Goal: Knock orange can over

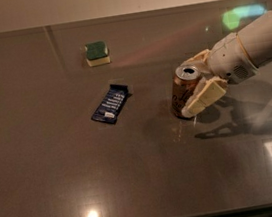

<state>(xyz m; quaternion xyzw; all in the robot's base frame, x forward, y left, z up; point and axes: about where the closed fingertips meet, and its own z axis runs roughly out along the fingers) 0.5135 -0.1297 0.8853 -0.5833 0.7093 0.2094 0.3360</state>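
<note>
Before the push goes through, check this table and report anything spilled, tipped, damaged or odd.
Nothing stands out. The orange can stands on its base, no liquid around it; the gripper, reaching in from the view's right, is open, one finger behind the can, one in front. The blue wrapper and the sponge lie flat.

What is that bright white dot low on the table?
Camera view: it is glare, a light mirrored in the shiny table. The gripper, jaws open around the orange can, throws a dark shadow beside it.
</note>
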